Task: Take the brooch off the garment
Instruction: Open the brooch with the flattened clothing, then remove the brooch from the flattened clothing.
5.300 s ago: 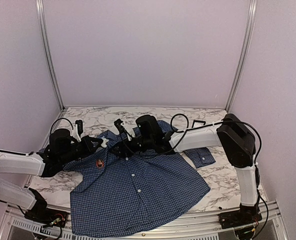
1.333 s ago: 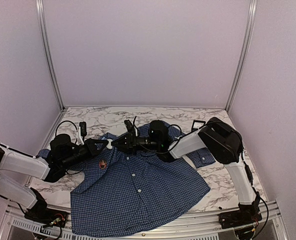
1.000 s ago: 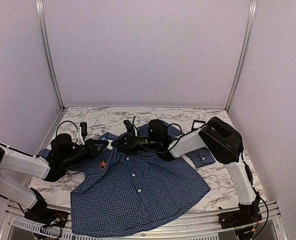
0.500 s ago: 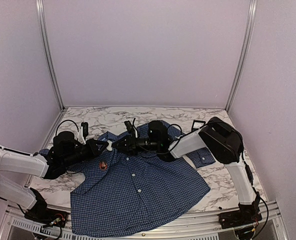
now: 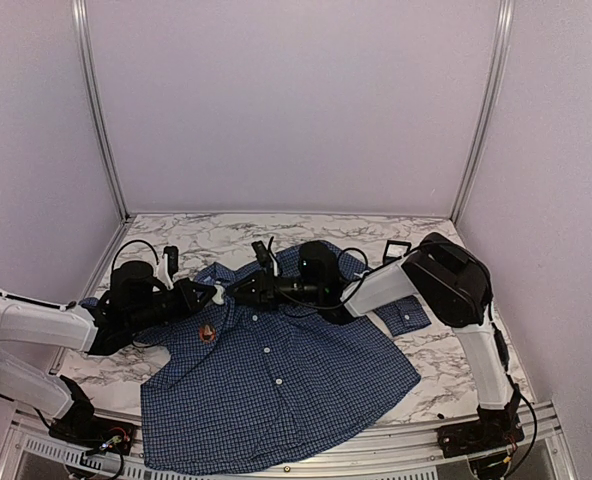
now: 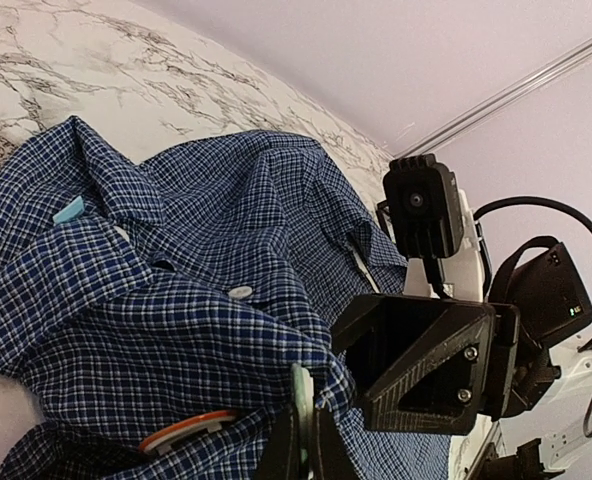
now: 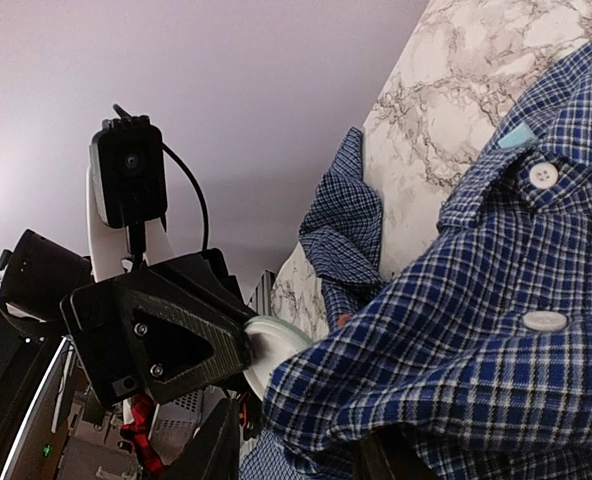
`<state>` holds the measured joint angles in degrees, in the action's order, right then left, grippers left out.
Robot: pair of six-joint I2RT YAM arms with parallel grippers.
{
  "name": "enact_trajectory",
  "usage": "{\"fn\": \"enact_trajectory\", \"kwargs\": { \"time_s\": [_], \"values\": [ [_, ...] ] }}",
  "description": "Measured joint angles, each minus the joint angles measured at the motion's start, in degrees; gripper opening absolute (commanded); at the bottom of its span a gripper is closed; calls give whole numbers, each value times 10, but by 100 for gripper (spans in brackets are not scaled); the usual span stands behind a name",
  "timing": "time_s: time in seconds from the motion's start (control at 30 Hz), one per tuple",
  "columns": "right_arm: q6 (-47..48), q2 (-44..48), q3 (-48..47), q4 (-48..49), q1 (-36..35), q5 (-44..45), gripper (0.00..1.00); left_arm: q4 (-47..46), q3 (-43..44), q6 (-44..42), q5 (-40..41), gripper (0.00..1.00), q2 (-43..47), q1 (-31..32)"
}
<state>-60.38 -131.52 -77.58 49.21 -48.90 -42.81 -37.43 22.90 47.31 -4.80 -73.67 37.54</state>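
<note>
The garment [image 5: 276,380] is a dark blue checked shirt lying flat, collar toward the back. The brooch [image 5: 207,331], a small orange-rimmed round piece, sits on its left chest and shows edge-on in the left wrist view [image 6: 181,433]. My left gripper [image 5: 216,293] is shut on a thin pale disc [image 6: 302,395] at a raised fold of the shirt [image 6: 176,280], just beyond the brooch. My right gripper [image 5: 244,288] faces it tip to tip. Its jaws [image 7: 301,450] stand apart around the same bunched fold [image 7: 496,330], and the near finger is clear of the cloth.
The marble table [image 5: 206,235] is walled at the back and sides, with metal posts in the corners. A shirt cuff [image 5: 403,313] lies right of the body, under the right arm. A small black piece [image 5: 397,246] sits at the back right.
The right jaws have narrowed around the fold. The left gripper tip has shifted slightly to the right. The left gripper stays shut, and the brooch has moved slightly to the right and toward the front.
</note>
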Motion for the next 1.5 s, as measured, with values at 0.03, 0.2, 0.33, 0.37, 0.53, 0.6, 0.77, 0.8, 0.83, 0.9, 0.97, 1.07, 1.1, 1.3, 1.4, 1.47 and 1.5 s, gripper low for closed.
{"fn": "enact_trajectory", "kwargs": {
  "time_s": [0.03, 0.2, 0.33, 0.37, 0.53, 0.6, 0.77, 0.8, 0.83, 0.9, 0.97, 1.07, 1.1, 1.3, 1.4, 1.47, 1.5],
  "values": [
    [2, 3, 2, 0, 0, 1, 33, 4, 2, 0, 1, 0, 0, 0],
    [13, 7, 7, -3, 0, 7, 18, 19, 9, -2, 4, 0, 3, 0],
    [20, 8, 7, -9, 0, 11, 8, 31, 16, -5, 4, 0, 4, 0],
    [21, 8, 8, -12, 0, 12, 5, 34, 17, -7, 4, 0, 4, 0],
    [26, 9, 8, -19, 0, 14, 0, 53, 24, -16, 4, 0, 5, 0],
    [28, 10, 8, -23, 0, 14, 0, 60, 27, -19, 4, 0, 5, 0],
    [36, 13, 8, -34, 0, 16, 0, 77, 27, -29, 3, 0, 7, 0],
    [37, 13, 8, -35, 0, 16, 0, 82, 28, -30, 3, 0, 7, 0],
    [38, 14, 8, -37, 0, 17, 0, 86, 28, -32, 3, 0, 7, 0],
    [41, 14, 8, -39, 0, 18, 0, 94, 28, -35, 3, 0, 8, 0],
    [43, 14, 8, -40, 0, 19, 0, 100, 28, -38, 2, 0, 9, 0],
    [47, 14, 7, -43, 0, 20, 0, 110, 28, -43, 1, 0, 17, 0],
    [48, 14, 7, -43, 0, 20, 0, 114, 28, -44, 1, 0, 19, 0],
    [61, 17, 7, -62, -1, 23, 0, 136, 28, -50, 3, 0, 37, 0],
    [69, 24, 7, -71, -1, 25, 3, 141, 28, -52, 4, 0, 47, 0],
    [75, 28, 7, -77, -1, 26, 7, 144, 28, -52, 4, 0, 54, 0],
    [79, 30, 7, -82, -1, 28, 9, 144, 28, -52, 4, 0, 57, 0]
  ]
}}
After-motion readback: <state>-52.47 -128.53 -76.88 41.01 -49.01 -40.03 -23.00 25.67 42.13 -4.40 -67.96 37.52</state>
